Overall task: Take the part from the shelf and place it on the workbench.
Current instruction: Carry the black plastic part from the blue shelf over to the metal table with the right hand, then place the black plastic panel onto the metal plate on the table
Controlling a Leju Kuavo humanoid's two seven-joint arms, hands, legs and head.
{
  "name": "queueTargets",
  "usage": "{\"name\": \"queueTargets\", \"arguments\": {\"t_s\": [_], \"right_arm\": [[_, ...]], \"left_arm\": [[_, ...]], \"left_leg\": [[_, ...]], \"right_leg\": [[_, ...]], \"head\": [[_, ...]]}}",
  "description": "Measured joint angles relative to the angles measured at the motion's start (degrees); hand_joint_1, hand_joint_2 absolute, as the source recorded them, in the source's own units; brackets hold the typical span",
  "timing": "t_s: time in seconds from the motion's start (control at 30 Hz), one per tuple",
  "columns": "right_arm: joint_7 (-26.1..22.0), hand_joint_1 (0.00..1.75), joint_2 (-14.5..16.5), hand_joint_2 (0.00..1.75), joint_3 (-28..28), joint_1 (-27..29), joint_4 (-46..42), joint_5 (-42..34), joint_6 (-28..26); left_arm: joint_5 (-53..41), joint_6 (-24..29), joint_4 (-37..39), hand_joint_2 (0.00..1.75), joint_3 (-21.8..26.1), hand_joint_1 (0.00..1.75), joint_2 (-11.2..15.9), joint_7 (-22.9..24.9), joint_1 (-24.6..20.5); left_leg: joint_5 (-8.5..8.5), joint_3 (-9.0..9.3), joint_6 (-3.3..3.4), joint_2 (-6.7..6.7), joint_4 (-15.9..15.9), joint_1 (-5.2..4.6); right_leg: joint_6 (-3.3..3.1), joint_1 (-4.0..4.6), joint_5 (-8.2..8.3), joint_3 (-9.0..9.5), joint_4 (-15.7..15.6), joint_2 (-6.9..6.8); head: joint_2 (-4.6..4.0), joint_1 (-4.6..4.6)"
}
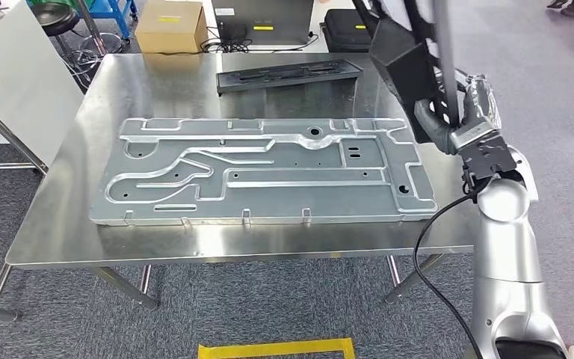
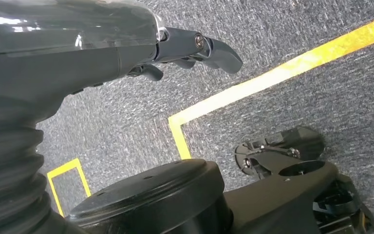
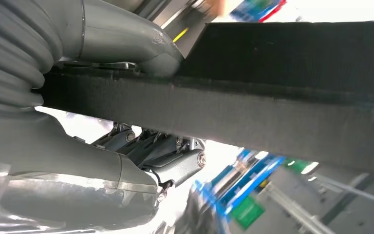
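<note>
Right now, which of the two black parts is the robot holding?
The black part raised at the table's right edge, gripped by the right hand. The other black part lies flat on the table's far side.

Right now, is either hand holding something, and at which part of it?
The right hand holds a black part above the table's right side, thumb and fingers clamping one long edge. The left hand holds nothing.

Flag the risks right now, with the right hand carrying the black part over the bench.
1. The right hand holds the long black part near one end, so it may tip or slip.
2. The large metal plate lies on the workbench; the part could strike it on the way down.
3. The black tray sits close to the part's path.
</note>
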Motion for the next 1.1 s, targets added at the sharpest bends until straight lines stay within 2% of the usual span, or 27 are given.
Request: {"name": "queueTargets", "arguments": {"t_s": [0.07, 0.13, 0.17, 0.2, 0.23, 0.27, 0.3, 0.37, 0.43, 0.53, 0.6, 0.67, 0.7, 0.73, 0.77, 0.8, 0.83, 0.87, 0.9, 1.0, 1.07, 1.1], "right_arm": [[0.3, 1.4, 1.8, 1.75, 0.0, -0.3, 0.5, 3.6, -2.2], [0.5, 1.4, 4.4, 1.75, 0.0, -0.7, 1.0, 5.2, -3.2], [0.6, 1.4, 5.8, 1.75, 0.0, -0.8, 1.4, 5.8, -3.5], [0.6, 1.4, 7.2, 1.75, 0.0, -0.9, 1.9, 6.6, -3.7], [0.6, 1.4, 8.4, 1.75, 0.0, -1.1, 2.5, 7.9, -4.1], [0.6, 1.4, 9.6, 1.75, 0.2, -1.4, 3.3, 9.3, -4.7], [0.6, 1.4, 10.5, 1.75, 0.4, -1.9, 4.0, 10.8, -5.3], [0.6, 1.4, 12.1, 1.75, 0.9, -2.8, 5.4, 12.4, -6.3], [0.7, 1.4, 13.1, 1.75, 1.1, -3.5, 6.4, 13.2, -6.9], [1.3, 1.4, 13.3, 1.75, 2.1, -4.5, 8.3, 17.4, -9.4], [2.0, 1.4, 12.5, 1.75, 4.0, -5.8, 10.9, 21.9, -12.5], [2.5, 1.4, 11.1, 1.75, 6.7, -7.2, 14.5, 25.3, -14.9], [2.9, 1.4, 10.4, 1.75, 8.2, -7.9, 16.6, 26.8, -15.8], [3.3, 1.4, 9.9, 1.75, 9.6, -8.6, 18.7, 28.2, -16.7], [3.8, 1.4, 9.5, 1.75, 10.9, -9.4, 20.8, 29.5, -17.5], [4.3, 1.4, 9.1, 1.75, 12.0, -10.2, 22.6, 30.7, -18.2], [4.8, 1.4, 8.9, 1.75, 13.0, -11.1, 24.4, 31.8, -18.9], [5.4, 1.4, 8.6, 1.75, 14.0, -11.9, 26.0, 33.0, -19.5], [6.2, 1.4, 8.5, 1.75, 14.8, -12.7, 27.7, 34.3, -20.2], [8.3, 1.4, 8.4, 1.75, 16.8, -13.8, 32.4, 37.8, -22.5], [9.2, 1.4, 8.6, 1.75, 17.5, -13.7, 34.5, 39.4, -24.2], [9.6, 1.4, 8.8, 1.75, 17.7, -13.6, 35.3, 40.2, -24.8]], "left_arm": [[0.0, -0.1, 0.0, 1.75, 0.0, 0.0, 0.0, 0.0, 0.1], [0.0, -0.2, 0.0, 1.75, 0.0, 0.0, 0.1, 0.1, 0.1], [0.1, -0.2, 0.0, 1.75, 0.0, 0.0, 0.1, 0.1, 0.2], [0.1, -0.2, 0.0, 1.75, 0.0, 0.0, 0.2, 0.1, 0.2], [0.2, -0.2, 0.0, 1.75, 0.0, 0.0, 0.2, 0.1, 0.2], [0.3, -0.3, 0.0, 1.75, 0.0, 0.0, 0.2, 0.1, 0.2], [0.3, -0.3, 0.0, 1.75, 0.0, 0.0, 0.2, 0.1, 0.3], [0.4, -0.3, 0.0, 1.75, 0.0, 0.0, 0.2, 0.1, 0.3], [0.5, -0.3, 0.0, 1.75, 0.0, 0.0, 0.3, 0.0, 0.3], [0.2, -0.3, 0.0, 1.75, 0.0, 0.0, 0.3, -0.1, 0.3], [0.1, -0.3, 0.0, 1.75, 0.0, 0.0, 0.3, -0.4, 0.1], [0.1, -0.4, 0.0, 1.75, 0.0, 0.0, 0.4, -0.8, -0.3], [0.1, -0.5, 0.0, 1.75, 0.0, 0.0, 0.4, -1.0, -0.6], [0.1, -0.5, 0.0, 1.75, 0.0, 0.0, 0.4, -1.1, -0.7], [0.1, -0.4, 0.0, 1.75, 0.0, 0.0, 0.4, -1.1, -0.6], [0.0, -0.4, 0.0, 1.75, 0.0, 0.0, 0.4, -1.0, -0.5], [0.0, -0.4, 0.0, 1.75, 0.0, 0.0, 0.4, -1.0, -0.2], [0.0, -0.4, 0.0, 1.75, 0.0, 0.0, 0.4, -1.0, 0.0], [0.0, -0.4, 0.0, 1.75, 0.0, 0.0, 0.4, -0.9, 0.1], [-0.3, -0.6, 0.0, 1.75, 0.0, 0.0, 0.4, -1.0, 0.2], [-0.6, -0.8, 0.0, 1.75, 0.0, 0.0, 0.4, -1.0, 0.2], [-0.7, -0.9, 0.0, 1.75, 0.0, 0.0, 0.4, -0.9, 0.2]], "left_leg": [[0.18, 0.26, 0.6, 0.65, -0.6, 0.17], [0.15, 0.35, 0.95, 1.46, -0.7, 0.03], [0.09, 0.36, 1.03, 1.81, -0.7, -0.06], [0.0, 0.4, 1.07, 2.09, -0.7, -0.14], [-0.09, 0.49, 1.05, 2.29, -0.7, -0.21], [-0.21, 0.63, 0.97, 2.42, -0.7, -0.27], [-0.33, 0.76, 0.84, 2.51, -0.7, -0.33], [-0.59, 0.83, 0.43, 2.49, -0.6, -0.62], [-0.73, 0.79, -0.14, 2.42, -0.6, -0.81], [-1.62, 0.71, -1.01, 2.01, 0.0, -0.7], [-4.38, -1.37, -1.4, 1.16, 5.1, -0.5], [-7.32, -4.86, -1.75, 0.64, 12.8, -0.36], [-7.61, -5.93, -1.88, 0.55, 15.1, -0.33], [-6.76, -6.09, -1.95, 0.51, 15.3, -0.29], [-4.84, -5.26, -1.93, 0.5, 13.1, -0.22], [-2.39, -3.85, -1.82, 0.55, 9.4, -0.15], [-0.58, -2.45, -1.65, 0.65, 5.9, -0.16], [0.51, -1.31, -1.46, 0.73, 2.9, -0.22], [0.65, -0.71, -1.23, 0.79, 1.1, -0.31], [0.1, -0.33, -0.48, 0.76, -0.4, -0.31], [0.48, 0.06, 0.19, 1.03, -1.2, -0.01], [0.59, 0.23, 0.44, 1.27, -1.4, 0.09]], "right_leg": [[0.57, -0.1, -1.91, -1.54, 3.1, -0.08], [0.99, -0.15, -4.93, -5.32, 10.1, -0.18], [1.09, -0.16, -5.84, -7.23, 13.3, -0.18], [1.1, -0.17, -5.76, -8.43, 15.0, -0.19], [1.01, -0.17, -4.64, -8.61, 14.6, -0.19], [0.84, -0.17, -2.69, -7.76, 12.1, -0.2], [0.56, -0.14, -0.4, -6.16, 8.3, -0.15], [-0.14, 0.18, 2.25, -3.42, 1.8, 0.0], [-0.84, 0.6, 2.38, -2.81, -0.1, 0.11], [-1.82, 0.22, 2.46, -2.28, -0.7, 0.11], [-2.43, -0.18, 2.46, -1.76, -1.1, 0.11], [-2.81, -0.19, 2.3, -1.6, -1.1, 0.11], [-2.87, -0.17, 2.22, -1.52, -1.1, 0.13], [-2.86, -0.17, 2.13, -1.44, -1.0, 0.21], [-2.78, -0.17, 2.0, -1.35, -0.8, 0.34], [-2.64, -0.17, 1.83, -1.31, -0.6, 0.47], [-2.45, -0.07, 1.68, -1.41, -0.4, 0.57], [-2.23, 0.03, 1.59, -1.64, -0.1, 0.62], [-1.96, 0.14, 1.64, -2.03, 0.1, 0.61], [-1.06, 0.28, 1.93, -2.68, 0.1, 0.51], [-0.36, 0.18, 0.55, -3.52, 2.1, 0.27], [0.05, 0.08, -0.91, -4.85, 4.8, 0.15]], "head": [[0.0, 0.01], [0.0, 0.01], [0.0, 0.01], [0.0, 0.01], [0.0, 0.01], [0.0, 0.01], [0.0, 0.01], [0.0, 0.01], [0.0, 0.0], [0.0, -0.01], [0.0, -0.01], [0.0, -0.01], [0.0, -0.01], [0.0, -0.01], [0.0, -0.01], [0.0, -0.01], [0.0, -0.01], [0.0, -0.01], [0.0, -0.01], [0.0, 0.0], [0.0, 0.01], [0.0, 0.01]]}}
